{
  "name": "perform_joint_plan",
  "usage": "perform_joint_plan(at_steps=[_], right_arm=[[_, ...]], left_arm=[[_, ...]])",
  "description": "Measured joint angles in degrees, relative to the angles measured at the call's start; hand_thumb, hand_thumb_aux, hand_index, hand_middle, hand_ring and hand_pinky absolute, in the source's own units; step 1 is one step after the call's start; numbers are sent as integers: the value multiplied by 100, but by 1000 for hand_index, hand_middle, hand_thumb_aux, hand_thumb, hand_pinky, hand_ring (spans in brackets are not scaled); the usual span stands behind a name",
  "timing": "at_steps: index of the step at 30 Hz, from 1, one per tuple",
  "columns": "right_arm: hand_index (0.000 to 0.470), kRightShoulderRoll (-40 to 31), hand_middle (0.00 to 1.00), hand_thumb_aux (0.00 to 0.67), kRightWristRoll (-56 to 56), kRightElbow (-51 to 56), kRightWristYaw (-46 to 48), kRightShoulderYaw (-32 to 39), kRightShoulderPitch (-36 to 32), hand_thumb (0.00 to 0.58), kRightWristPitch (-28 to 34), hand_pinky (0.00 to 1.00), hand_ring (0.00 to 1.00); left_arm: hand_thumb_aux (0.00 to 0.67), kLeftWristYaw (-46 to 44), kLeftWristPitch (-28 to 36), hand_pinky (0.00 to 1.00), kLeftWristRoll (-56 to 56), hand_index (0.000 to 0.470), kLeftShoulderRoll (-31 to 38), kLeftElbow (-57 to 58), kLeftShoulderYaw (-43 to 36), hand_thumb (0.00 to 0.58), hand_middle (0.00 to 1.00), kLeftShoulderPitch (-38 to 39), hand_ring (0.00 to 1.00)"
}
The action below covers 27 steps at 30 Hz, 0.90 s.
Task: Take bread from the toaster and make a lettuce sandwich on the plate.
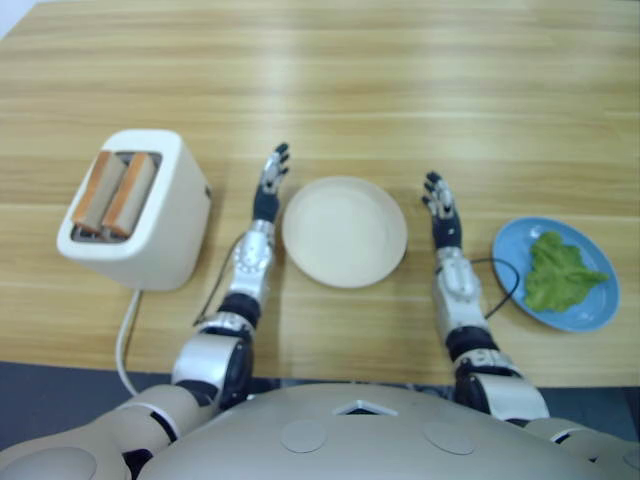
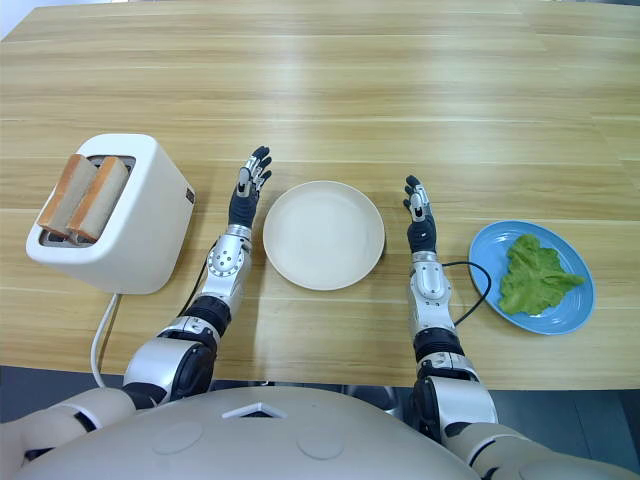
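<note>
We see brown bread slices (image 2: pixel 84 196) upright in the boxy cream toaster (image 2: pixel 145 225) at frame left, while left hand (image 2: pixel 248 186) and right hand (image 2: pixel 418 211) are spread flat, empty.

The left forearm (image 2: pixel 222 268) and right forearm (image 2: pixel 432 300) stretch forward side by side, well apart, each nearly straight from the elbow. The left hand (image 2: pixel 247 192) is flat and empty, fingers straight and close together, pointing ahead with a slight lean to the right. The right hand (image 2: pixel 418 216) is likewise extended and empty, fingers uncurled, leaning a little left
</note>
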Motion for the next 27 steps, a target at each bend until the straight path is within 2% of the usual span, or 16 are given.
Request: perform_joint_plan(at_steps=[5,8,11,13,14,15,16,18,20,21,23,27], right_arm=[[0,16,0,0,1,10,48,6,-12,0,-3,0,0],[0,64,0,0,4,5,68,1,-19,0,-14,0,0],[0,99,0,0,8,18,74,-4,-16,0,-31,0,0],[0,132,0,0,7,29,73,-2,-20,0,-39,0,0],[0,158,0,0,6,37,73,0,-30,0,-39,0,0],[0,174,0,0,6,37,72,0,-31,0,-41,0,0],[0,211,0,0,5,46,66,3,-42,0,-46,0,0],[0,252,0,0,2,66,58,12,-46,0,-64,0,0],[0,273,0,0,-1,98,54,15,-60,0,-74,0,0],[0,308,0,0,-4,113,47,23,-70,0,-74,0,0],[0,327,0,0,-7,114,38,25,-38,0,-101,0,0],[0,330,0,0,-8,114,22,22,8,0,-100,0,0]], left_arm=[[0,-56,41,0,60,0,51,-273,-72,0,0,105,0],[0,-358,374,0,54,0,268,-2023,-312,0,0,639,0],[0,-830,1829,0,-347,0,952,-5124,-456,0,0,1071,0],[0,-1039,3041,0,-1075,0,1653,-7058,-211,0,0,1121,0],[0,-1072,3810,0,-1787,0,2086,-8010,95,0,0,1148,0],[0,-1079,4091,0,-2071,0,2296,-8320,249,0,0,1163,0],[0,-1083,4672,0,-2817,0,2754,-8797,623,0,0,1211,0],[0,-1118,5403,0,-3717,0,3537,-9253,1432,0,0,1321,0],[0,-1195,5806,0,-3987,0,4188,-9380,2267,0,0,1563,0],[0,-1330,5913,0,-3813,0,4574,-9336,2722,0,0,1929,0],[0,-1546,5906,0,-3266,0,4970,-9075,3149,0,0,2505,0],[0,-1927,5690,0,-2119,0,5263,-8335,3333,0,0,3406,0]])
